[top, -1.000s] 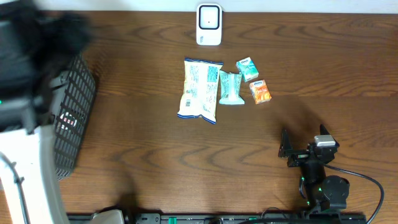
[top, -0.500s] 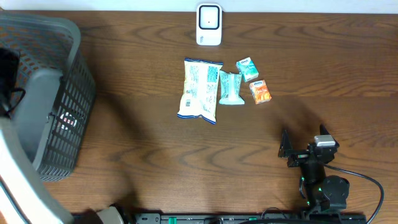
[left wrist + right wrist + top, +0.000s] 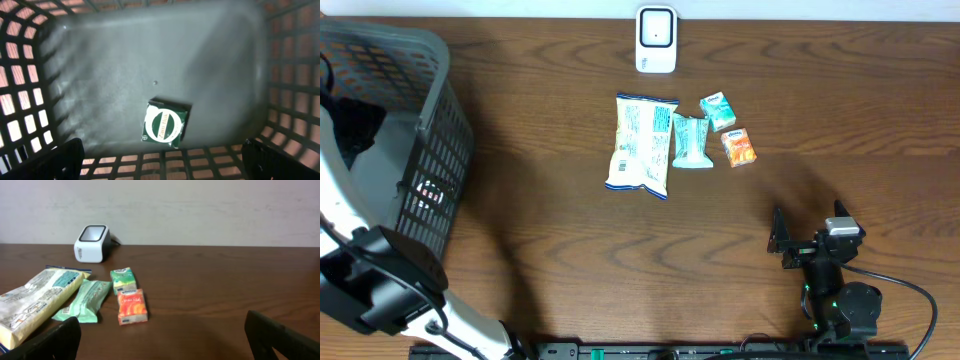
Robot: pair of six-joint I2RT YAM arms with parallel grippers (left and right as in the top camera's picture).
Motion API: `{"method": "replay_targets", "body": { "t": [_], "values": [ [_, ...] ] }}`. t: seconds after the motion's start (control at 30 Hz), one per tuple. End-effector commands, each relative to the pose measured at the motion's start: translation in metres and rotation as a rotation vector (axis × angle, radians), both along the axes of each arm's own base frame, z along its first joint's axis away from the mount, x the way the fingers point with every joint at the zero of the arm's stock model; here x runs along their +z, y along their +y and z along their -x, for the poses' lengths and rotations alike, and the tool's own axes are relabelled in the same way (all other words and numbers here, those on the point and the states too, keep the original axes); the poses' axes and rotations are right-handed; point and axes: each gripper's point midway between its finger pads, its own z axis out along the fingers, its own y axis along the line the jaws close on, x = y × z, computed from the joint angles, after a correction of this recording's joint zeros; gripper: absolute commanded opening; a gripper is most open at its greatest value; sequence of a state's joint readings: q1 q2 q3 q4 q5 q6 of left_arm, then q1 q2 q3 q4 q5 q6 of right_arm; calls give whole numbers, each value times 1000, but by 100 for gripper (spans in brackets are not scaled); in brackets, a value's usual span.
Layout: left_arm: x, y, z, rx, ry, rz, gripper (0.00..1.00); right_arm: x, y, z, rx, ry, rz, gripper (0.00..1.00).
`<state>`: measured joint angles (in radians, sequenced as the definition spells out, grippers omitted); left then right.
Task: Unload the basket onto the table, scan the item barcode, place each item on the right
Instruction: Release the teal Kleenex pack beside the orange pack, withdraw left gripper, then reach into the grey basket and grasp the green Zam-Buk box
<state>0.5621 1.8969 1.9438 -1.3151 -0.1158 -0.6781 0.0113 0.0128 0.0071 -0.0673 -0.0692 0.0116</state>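
And there was the green box (image 3: 165, 124) with the round white label, lying flat on the grey floor of the basket (image 3: 125, 60), right below the left gripper (image 3: 167, 162) and a touch ahead of it. The left fingers (image 3: 62, 160) stood wide apart with nothing between them, and the box sat clear of both. No barcode showed on its upper face.

Over to the right gripper (image 3: 167, 337): it was spread wide too and empty, low above the table. Ahead of it and to its left lay four loose items. The orange carton (image 3: 132, 306) was nearest, and the green carton (image 3: 123, 280) was just behind it. The mint-green pouch (image 3: 82, 306) sat beside them, and the big snack bag (image 3: 35, 302) was farthest left. The white scanner (image 3: 92, 243) stood beyond the group, well apart from both grippers.

By my read, one item was still to be picked and scanned, going by where it lay. Four more lay on the table, done, each already taken from the basket, scanned and set down. Most of the job looked to be done.
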Motion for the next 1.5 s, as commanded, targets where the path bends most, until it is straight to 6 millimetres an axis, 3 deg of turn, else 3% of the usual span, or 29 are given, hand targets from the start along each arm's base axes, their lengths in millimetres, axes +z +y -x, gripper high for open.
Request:
{"method": "replay_targets", "body": {
  "t": [0.0,0.27,0.43,0.7,0.83,1.0,1.47],
  "values": [
    [1,6,0,55,4,-16,100,0,-2,0,-13,1,-9,99],
    [-30,-8,8,112,68,36,100,0,-2,0,-13,1,-9,99],
    [-57,-11,4,58,95,43,100,0,-2,0,-13,1,-9,99],
    [-84,-13,7,-9,138,57,100,0,-2,0,-13,1,-9,99],
    [-96,-18,12,-12,157,76,100,0,-2,0,-13,1,-9,99],
    [-120,-32,1,-89,102,153,99,0,-2,0,-13,0,-9,99],
    [-155,-40,14,-86,127,170,99,0,-2,0,-13,1,-9,99]
  ]
}}
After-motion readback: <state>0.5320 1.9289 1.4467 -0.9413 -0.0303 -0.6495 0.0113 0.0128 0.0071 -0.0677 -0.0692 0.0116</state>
